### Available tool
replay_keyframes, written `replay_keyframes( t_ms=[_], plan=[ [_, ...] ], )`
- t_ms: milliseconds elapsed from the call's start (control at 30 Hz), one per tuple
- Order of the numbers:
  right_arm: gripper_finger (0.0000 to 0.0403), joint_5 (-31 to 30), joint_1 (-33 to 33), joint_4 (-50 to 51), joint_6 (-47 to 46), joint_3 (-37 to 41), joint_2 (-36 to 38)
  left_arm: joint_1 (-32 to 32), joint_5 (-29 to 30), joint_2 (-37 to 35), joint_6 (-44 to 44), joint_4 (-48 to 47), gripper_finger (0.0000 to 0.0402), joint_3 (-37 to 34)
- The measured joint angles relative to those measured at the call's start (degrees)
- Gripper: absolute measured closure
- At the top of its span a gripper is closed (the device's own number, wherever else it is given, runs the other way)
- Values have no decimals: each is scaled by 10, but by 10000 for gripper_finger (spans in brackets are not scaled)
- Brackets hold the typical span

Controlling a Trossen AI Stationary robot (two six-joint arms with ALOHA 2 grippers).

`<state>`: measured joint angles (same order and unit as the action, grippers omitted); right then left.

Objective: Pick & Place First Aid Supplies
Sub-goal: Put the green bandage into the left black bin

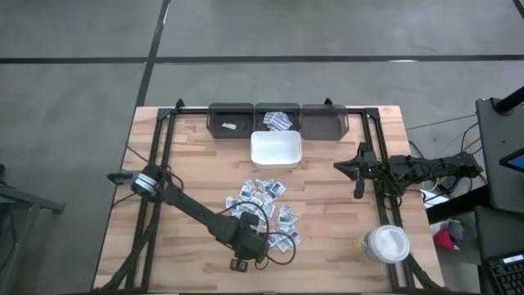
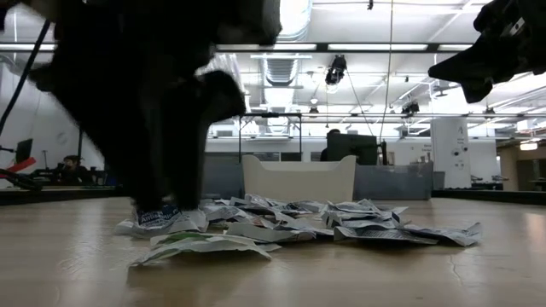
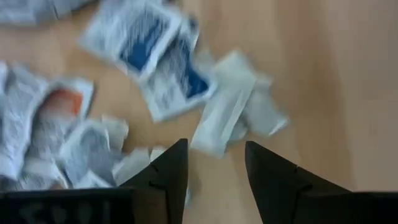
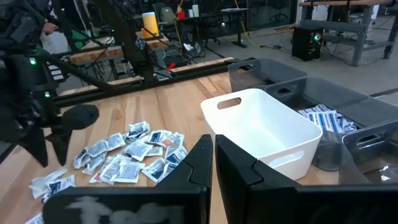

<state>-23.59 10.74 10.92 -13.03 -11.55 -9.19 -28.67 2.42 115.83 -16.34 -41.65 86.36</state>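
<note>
The first aid sachets (image 1: 266, 209) lie in a loose heap on the wooden table, white with blue print; in the low view the heap (image 2: 299, 223) spreads in front of the white bin. My left gripper (image 1: 255, 246) is open and points down at the heap's near side; its fingers (image 3: 177, 168) stand just short of an oblong white sachet (image 3: 221, 118). My right gripper (image 1: 337, 168) is shut and hovers high to the right of the white bin (image 1: 276, 150), holding nothing; its shut fingers (image 4: 213, 146) show in its wrist view. My left gripper comes at the heap from above with its fingers open. In the low view its dark fingers (image 2: 158, 200) reach down to a blue-printed sachet (image 2: 160, 219) at the heap's left end. Whether they touch it, I cannot tell.
Three dark bins (image 1: 277, 120) stand in a row along the far edge; the middle one holds sachets (image 4: 323, 118). The white bin (image 4: 261, 130) sits in front of them. A white round lidded tub (image 1: 385, 244) stands near the right near corner. Black frame rails run along both sides.
</note>
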Motion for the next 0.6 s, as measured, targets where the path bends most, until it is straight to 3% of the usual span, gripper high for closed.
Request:
replay_keyframes(
  t_ms=[600],
  plan=[
    [385,0,0,9,0,0,0,0,1,-4,-56,17,250,-20]
  ],
)
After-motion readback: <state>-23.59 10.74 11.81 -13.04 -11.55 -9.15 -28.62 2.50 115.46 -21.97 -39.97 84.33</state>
